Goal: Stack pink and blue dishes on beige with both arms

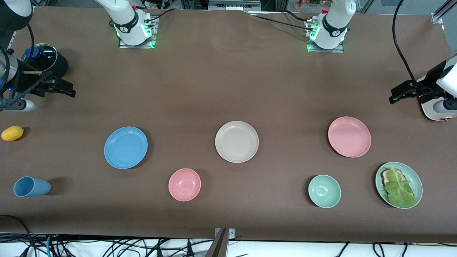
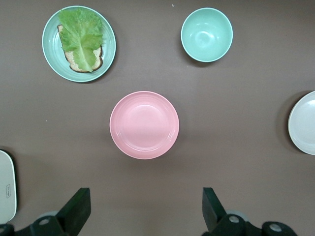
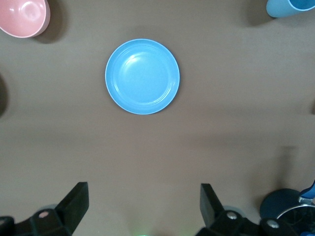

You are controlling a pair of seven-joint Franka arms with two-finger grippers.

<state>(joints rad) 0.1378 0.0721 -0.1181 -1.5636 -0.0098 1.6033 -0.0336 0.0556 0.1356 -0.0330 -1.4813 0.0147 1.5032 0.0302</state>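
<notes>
Flat pink plate [image 1: 349, 136] nearer the spread, empty left gripper [image 2: 142, 209], ridged light-blue plate [image 1: 125, 147] nearer the spread, empty right gripper [image 3: 142, 206], cream-beige plate [image 1: 236, 141] between on the counter [image 1: 228, 89].

We see the beige plate [image 1: 236, 141] flat at mid-table. The blue plate [image 1: 125, 147] lies toward the right arm's end, the pink plate [image 1: 349, 136] toward the left arm's, each apart.

glossy pink plate [image 2: 144, 125], matt table [image 1: 228, 82]
</notes>
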